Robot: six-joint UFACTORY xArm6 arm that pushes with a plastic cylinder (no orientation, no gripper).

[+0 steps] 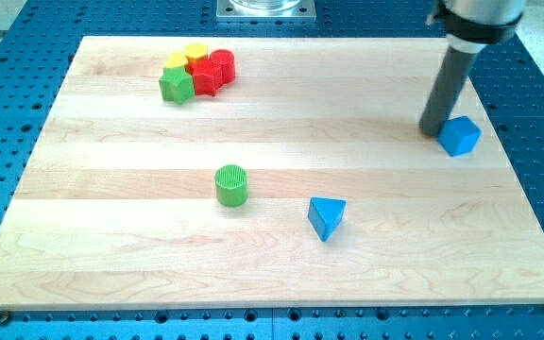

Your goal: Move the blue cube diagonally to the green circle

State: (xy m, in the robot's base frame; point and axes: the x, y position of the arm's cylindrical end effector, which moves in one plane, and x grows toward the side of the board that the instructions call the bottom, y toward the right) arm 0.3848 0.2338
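Blue cube (460,136) far right; green circle (231,184) mid-board, upright.

Nothing here can be read: no text, label, brand, number or sign shows anywhere in the camera view.
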